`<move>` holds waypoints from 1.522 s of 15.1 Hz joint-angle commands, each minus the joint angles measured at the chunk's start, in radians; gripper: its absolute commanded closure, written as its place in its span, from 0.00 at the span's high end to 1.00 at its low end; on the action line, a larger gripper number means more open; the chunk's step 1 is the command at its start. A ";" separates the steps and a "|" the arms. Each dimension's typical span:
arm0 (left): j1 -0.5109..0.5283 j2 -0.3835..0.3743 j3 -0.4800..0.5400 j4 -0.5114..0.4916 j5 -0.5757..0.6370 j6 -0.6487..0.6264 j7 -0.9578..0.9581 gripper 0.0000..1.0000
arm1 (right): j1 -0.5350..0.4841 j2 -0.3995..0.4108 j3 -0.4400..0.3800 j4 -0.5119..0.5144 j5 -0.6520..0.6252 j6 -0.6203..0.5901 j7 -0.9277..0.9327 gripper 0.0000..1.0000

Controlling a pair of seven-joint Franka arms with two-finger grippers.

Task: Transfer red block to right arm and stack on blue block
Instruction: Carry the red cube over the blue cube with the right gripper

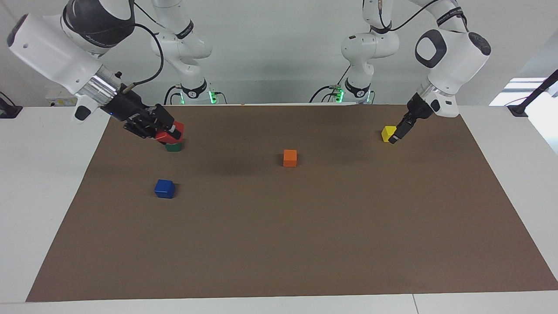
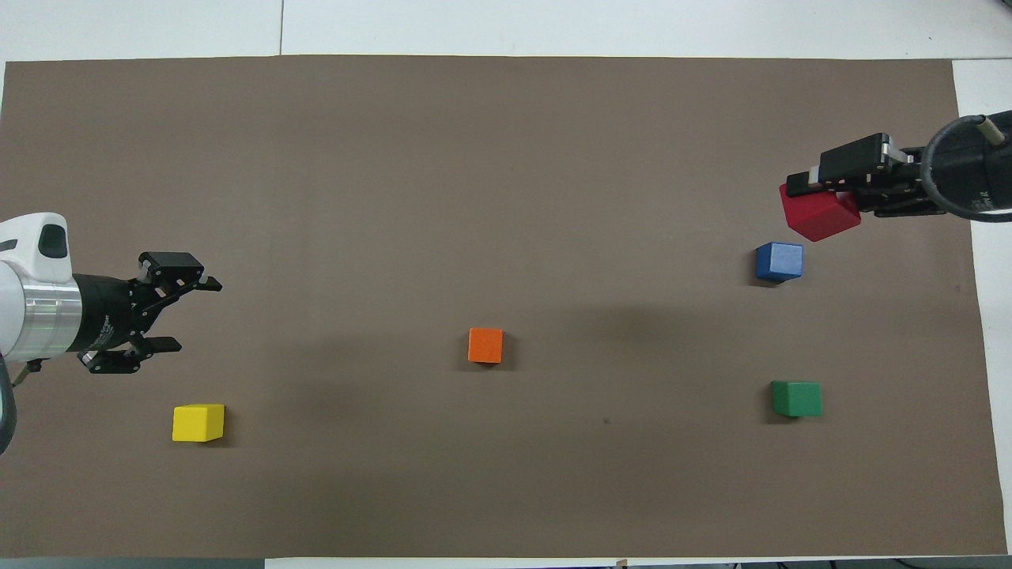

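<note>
Handover done: the right pincer (image 1: 168, 131) is gripping the red block (image 1: 173, 132) in the air, not yet over the blue block (image 1: 164, 189) on the surface — stacking remaining. The left pincer (image 2: 178, 312) is waiting, fingers apart, near the yellow block (image 2: 198, 422).

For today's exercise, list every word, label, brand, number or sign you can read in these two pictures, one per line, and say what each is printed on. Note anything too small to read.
No text can be read.
Right arm: pale lettering on a black joint cover, too small to read.
Left arm: lettering on a black joint band, too small to read.
Left gripper: faint print on its black body, unreadable.
The red block, blue block and other blocks carry no markings.
</note>
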 commanded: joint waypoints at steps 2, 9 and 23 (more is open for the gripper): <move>0.039 -0.005 -0.011 0.025 0.156 -0.018 0.195 1.00 | 0.070 0.026 0.016 0.014 -0.306 0.089 0.018 0.00; 0.044 0.090 -0.009 0.249 0.312 -0.244 0.437 1.00 | 0.128 0.035 0.016 -0.152 -0.578 0.276 0.048 0.00; -0.002 0.253 -0.011 0.420 0.398 -0.396 0.542 1.00 | 0.011 -0.030 0.014 -0.618 -0.581 0.854 -0.035 0.00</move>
